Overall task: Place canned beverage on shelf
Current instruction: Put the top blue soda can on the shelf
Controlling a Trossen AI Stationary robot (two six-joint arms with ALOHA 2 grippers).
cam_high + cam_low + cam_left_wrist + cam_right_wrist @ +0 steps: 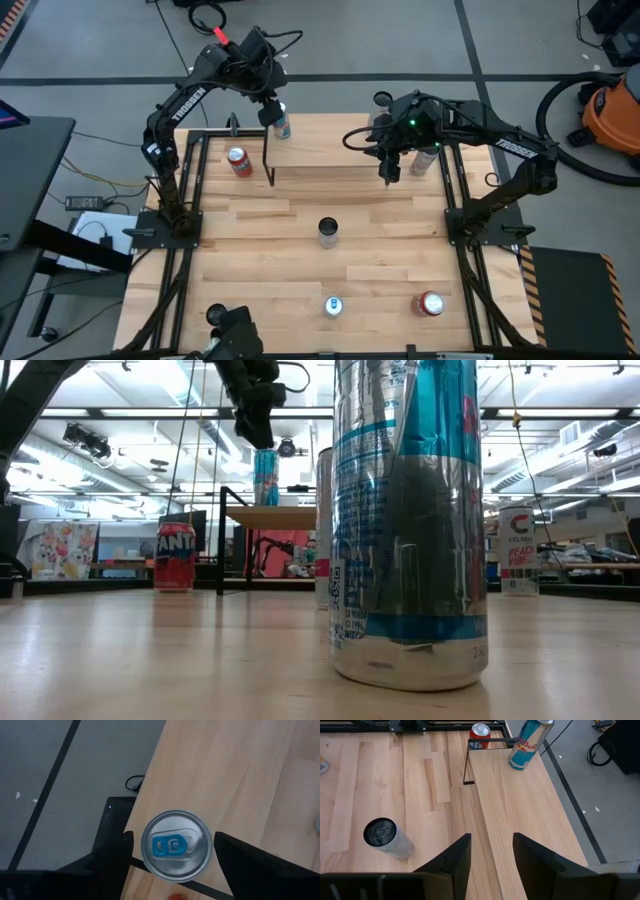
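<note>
A blue and silver canned beverage [281, 123] stands upright on its base at the left end of the shelf [330, 145], a light-wood board on thin black legs at the table's far side. My left gripper [268, 112] hovers open just above this can. In the left wrist view its fingers stand on either side of the can's top [176, 846] without touching it. In the low view the gripper [255, 425] ends above the can [265, 475]. My right gripper [491, 845] hangs open over the shelf's right part [520, 810], with nothing between its fingers.
A red can [240, 160] stands on the table left of the shelf. A dark can [328, 232] is mid-table. A blue and silver can [333, 305] and a red can [431, 303] stand near the front edge. A white can [425, 160] stands under the right arm.
</note>
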